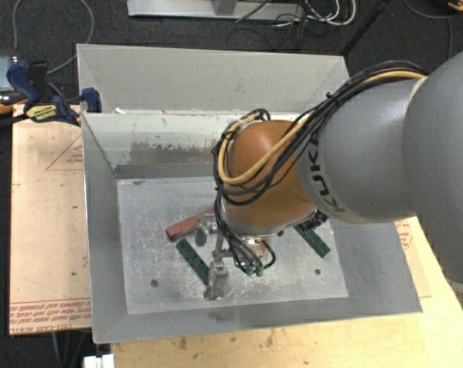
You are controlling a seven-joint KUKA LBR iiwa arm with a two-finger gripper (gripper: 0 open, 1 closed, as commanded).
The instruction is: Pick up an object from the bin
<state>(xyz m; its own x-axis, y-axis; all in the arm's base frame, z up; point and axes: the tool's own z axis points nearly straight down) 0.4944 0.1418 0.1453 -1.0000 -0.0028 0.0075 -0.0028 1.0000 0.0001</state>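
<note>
Gripper point(215, 280) is low over the front-centre floor of the bin point(143, 228); we cannot tell whether it is open or closed. The nearest item is a dark green flat strip point(191, 256), just to its left and below a reddish-brown block point(182, 227). We judge the strip light, stiff, thin and lying flush, best taken across its narrow width at mid-length.

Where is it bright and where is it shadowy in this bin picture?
In the camera view, the bin's back wall is the brightest part. The orange cover and grey arm carry a soft sheen with no harsh glare. The floor looks slightly dimmer beneath the arm, around the hand, the reddish block and the dark green strip.
</note>
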